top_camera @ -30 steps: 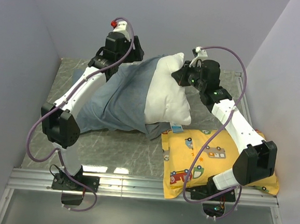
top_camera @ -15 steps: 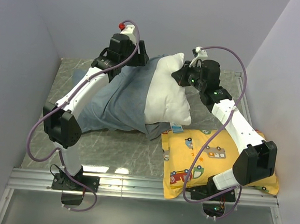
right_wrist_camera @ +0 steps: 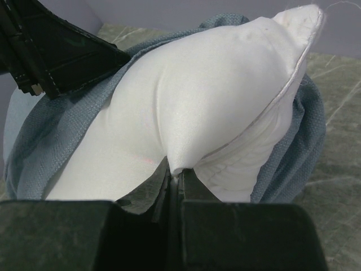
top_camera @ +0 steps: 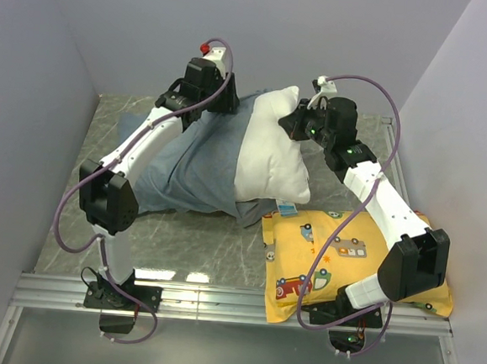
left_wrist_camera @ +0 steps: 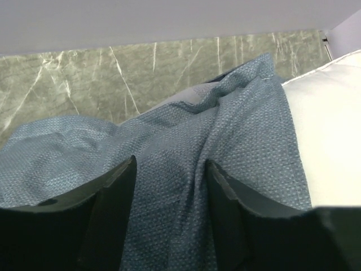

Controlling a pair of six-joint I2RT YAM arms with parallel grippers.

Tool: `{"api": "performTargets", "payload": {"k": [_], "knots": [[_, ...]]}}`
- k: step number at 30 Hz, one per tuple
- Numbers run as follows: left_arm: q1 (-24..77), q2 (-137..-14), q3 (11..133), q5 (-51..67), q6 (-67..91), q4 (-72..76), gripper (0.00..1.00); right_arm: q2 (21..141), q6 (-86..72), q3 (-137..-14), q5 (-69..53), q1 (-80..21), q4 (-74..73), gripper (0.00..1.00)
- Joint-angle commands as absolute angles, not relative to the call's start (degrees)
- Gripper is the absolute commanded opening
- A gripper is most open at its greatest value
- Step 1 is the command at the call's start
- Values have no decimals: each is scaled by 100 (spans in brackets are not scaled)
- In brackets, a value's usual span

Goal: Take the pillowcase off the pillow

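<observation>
Grey marbled table (top_camera: 179, 249) beneath us, plain pale walls (top_camera: 280, 33) closing it on three sides, and we are watching the pillow (top_camera: 271, 155) lying across the middle toward the far edge, its white right end bulging out bare while the pillowcase (top_camera: 198, 166) is still wrapping the left part. Our right gripper (right_wrist_camera: 175, 186) is pinching the pillow's seamed edge, jaws closed tight on the white cloth. It is holding exactly where it was a second ago, anchoring that end. The news is on the other side: our left gripper (left_wrist_camera: 170, 169) is sliding along the far side of the blue-grey cover, nearer the pillowcase mouth than a moment ago, and its jaws are narrowing from a wider spread. Right now they are standing apart, straddling a raised fold of fabric without yet pressing it, so we are calling that hand unclosed, with nothing gripped. We are reading this as the setup for a fresh grab; once it bites, a pull toward the left edge should be peeling more cover off. Roughly half is looking left to do. The yellow printed cloth (top_camera: 339, 249) is sitting at the near right corner under our right arm (top_camera: 377, 201), out of it.
</observation>
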State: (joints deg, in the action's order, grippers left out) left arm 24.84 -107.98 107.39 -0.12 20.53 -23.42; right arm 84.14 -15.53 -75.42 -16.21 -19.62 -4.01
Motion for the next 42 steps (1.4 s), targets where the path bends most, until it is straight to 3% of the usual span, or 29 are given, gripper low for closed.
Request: {"api": "performTargets", "payload": {"k": [1, 4, 5, 7, 13, 16, 22, 28, 32, 37, 39, 40, 42], "knots": [[2514, -10846, 11091, 35, 1907, -2355, 53, 8068, -1477, -7857, -1608, -1916, 176, 0], [2514, -10951, 11223, 18, 1907, -2443, 26, 8051, -1459, -7866, -1600, -1916, 167, 0], [2514, -11012, 11258, -156, 1916, -2522, 12, 8059, -1450, -7858, -1574, -1907, 167, 0], [2505, -11083, 11416, -429, 1968, -2636, 0, 8042, -1424, -7849, -1530, -1916, 158, 0], [2225, -11329, 11881, -2221, 2651, -3285, 0, 8068, -1362, -7963, -1029, -1837, -105, 0], [1323, -11373, 12067, -2689, 3441, -3786, 0, 8042, -1459, -8033, -617, -1644, -368, 0], [72, -11294, 11856, -3014, 4112, -3910, 0, 8033, -1784, -8209, 411, -1161, -869, 0], [253, -11698, 12252, -1777, 3737, -3517, 0, 8402, -2012, -8288, 308, -1072, -932, 0], [860, -11602, 12217, -1231, 3279, -3076, 17, 8980, -2039, -8384, 351, -1081, -1037, 0], [1414, -11067, 11804, -1169, 2954, -2778, 55, 9369, -2276, -8429, 422, -1072, -1221, 2], [1643, -10654, 11516, -1465, 2901, -2830, 66, 9448, -2338, -8411, 404, -1072, -1248, 15], [1800, -10487, 11331, -1572, 2918, -2804, 71, 9457, -2329, -8411, 422, -1072, -1300, 31], [1959, -9890, 10666, -1965, 3005, -2786, 72, 9405, -2268, -8411, 483, -1081, -1362, 46]]}}
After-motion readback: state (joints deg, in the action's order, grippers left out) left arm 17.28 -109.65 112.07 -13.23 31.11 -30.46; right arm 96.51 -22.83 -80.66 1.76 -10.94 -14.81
